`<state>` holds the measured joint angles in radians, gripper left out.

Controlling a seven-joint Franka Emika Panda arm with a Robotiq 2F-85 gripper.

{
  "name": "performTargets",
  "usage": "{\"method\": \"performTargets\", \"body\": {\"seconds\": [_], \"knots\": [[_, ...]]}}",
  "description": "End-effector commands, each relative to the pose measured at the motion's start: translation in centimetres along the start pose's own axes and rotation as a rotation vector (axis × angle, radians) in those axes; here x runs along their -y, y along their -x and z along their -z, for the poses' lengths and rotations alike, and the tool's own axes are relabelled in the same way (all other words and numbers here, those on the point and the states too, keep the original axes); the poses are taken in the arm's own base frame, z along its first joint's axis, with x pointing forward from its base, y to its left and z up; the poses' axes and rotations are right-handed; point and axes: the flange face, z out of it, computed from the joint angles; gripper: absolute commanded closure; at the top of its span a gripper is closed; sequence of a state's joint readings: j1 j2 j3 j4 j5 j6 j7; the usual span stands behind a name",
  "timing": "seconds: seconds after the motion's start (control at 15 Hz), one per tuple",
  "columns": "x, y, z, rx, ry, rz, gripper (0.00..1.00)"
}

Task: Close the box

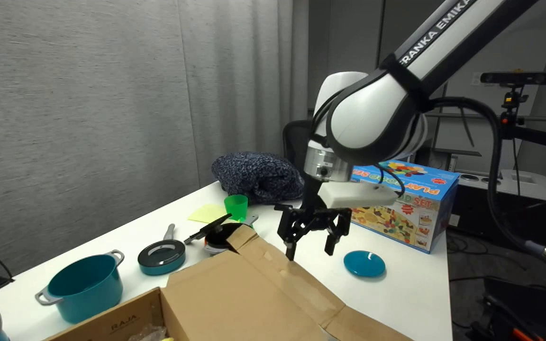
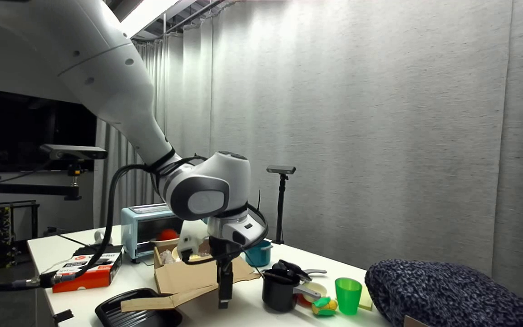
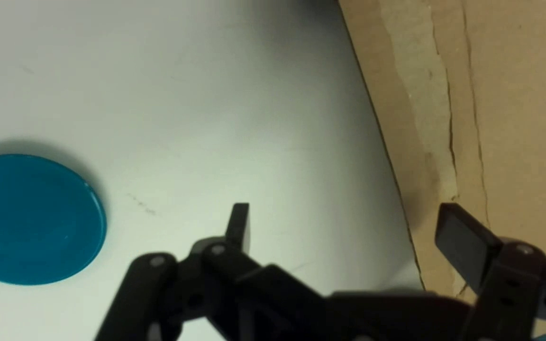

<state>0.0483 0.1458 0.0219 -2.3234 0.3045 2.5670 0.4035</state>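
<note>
While the box (image 1: 242, 298) stands open on the white table (image 1: 410, 293), its long flap (image 3: 500, 118) reaches outward above the tabletop, creased and marked by a paler strip near its edge. Pointing down at that edge of the box is the gripper (image 1: 310, 248), its fingers (image 3: 467, 246) spread wide. In the wrist view one finger is over the tabletop just off the flap and the other over the flap itself; whether that one touches the cardboard, I cannot tell. Inside the box, clear wrapping (image 1: 149, 332) shows beside a wall (image 1: 128, 318) printed RAJA.

A blue disc (image 1: 364, 264) lies near the box, out past the flap, and a printed toy carton (image 1: 405, 203) stands farther from the box on that same side. Near the box too, in an exterior view, are a teal pot (image 1: 86, 286) and a small frying pan (image 1: 161, 257). Part of the flap hides some of a black grill pan (image 2: 141, 319) near the box, and a pale blue toaster oven (image 2: 152, 229) stands beyond the box in an exterior view. A black saucepan (image 2: 279, 293) is near the box, with a green cup (image 2: 348, 296) and a dark speckled bundle of fabric (image 2: 443, 290) farther from it.
</note>
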Motion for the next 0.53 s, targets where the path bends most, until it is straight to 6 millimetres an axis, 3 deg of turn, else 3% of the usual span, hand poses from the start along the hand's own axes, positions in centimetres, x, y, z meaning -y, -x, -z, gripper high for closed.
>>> {"method": "performTargets", "body": {"seconds": [0.0,0.2,0.47], "knots": [[0.5,-0.8,-2.5,-0.028,-0.094,-0.037,0.00],[1.3,-0.7,-3.2,-0.056,-0.166,-0.056,0.00],[2.0,-0.5,-2.6,-0.068,-0.249,-0.057,0.00]]}}
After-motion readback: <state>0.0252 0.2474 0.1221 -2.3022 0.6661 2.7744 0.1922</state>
